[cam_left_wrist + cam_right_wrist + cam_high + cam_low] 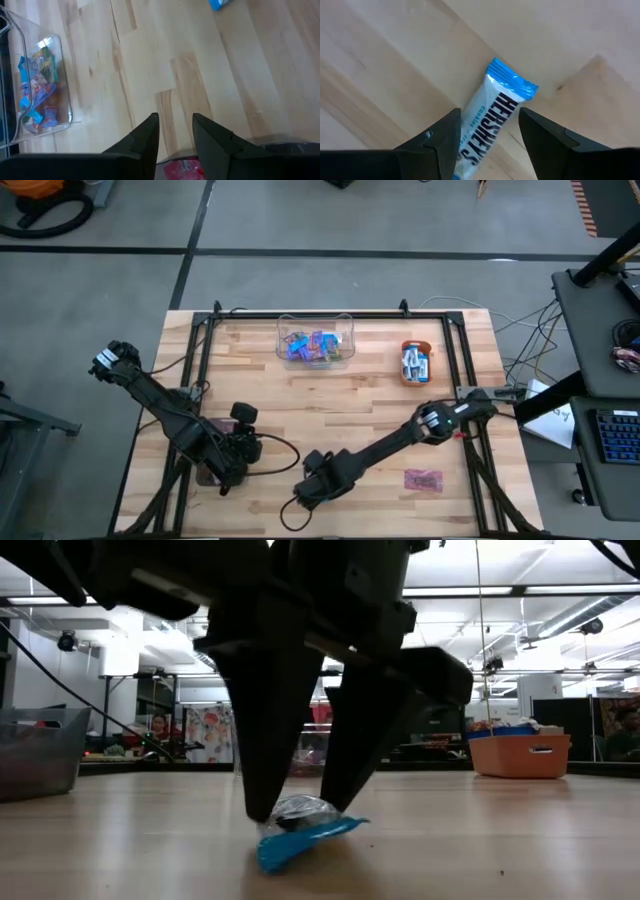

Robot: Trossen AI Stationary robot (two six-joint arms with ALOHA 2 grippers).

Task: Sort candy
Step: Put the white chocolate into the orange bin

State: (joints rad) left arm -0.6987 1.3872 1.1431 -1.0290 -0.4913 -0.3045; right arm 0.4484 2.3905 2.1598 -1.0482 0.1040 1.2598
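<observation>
A blue-and-white candy (502, 102) lies flat on the wooden table near its front edge, also seen in the low view (300, 835) and the left wrist view (220, 4). My right gripper (489, 116) (305, 492) points down over it, open, one finger on each long side. My left gripper (175, 120) (262, 450) hangs above the table's near left part, pointing toward the right, fingers apart. A red wrapper (181, 169) shows below, between them. A pink candy (422, 479) lies at the near right. My right gripper straddles the blue-and-white candy from above, fingers across it; in the low view one fingertip (262, 810) stands right beside the wrapper's silvery end (300, 808), and I cannot tell whether it touches. My left gripper: its fingers do not touch the red wrapper.
A clear plastic box (282, 340) (64, 85) with several candies stands at the far middle. A small orange bowl (404, 372) (520, 755) with candies stands at the far right. A black frame runs along the table's far and side edges. Something pinkish (218, 424) shows under the left arm.
</observation>
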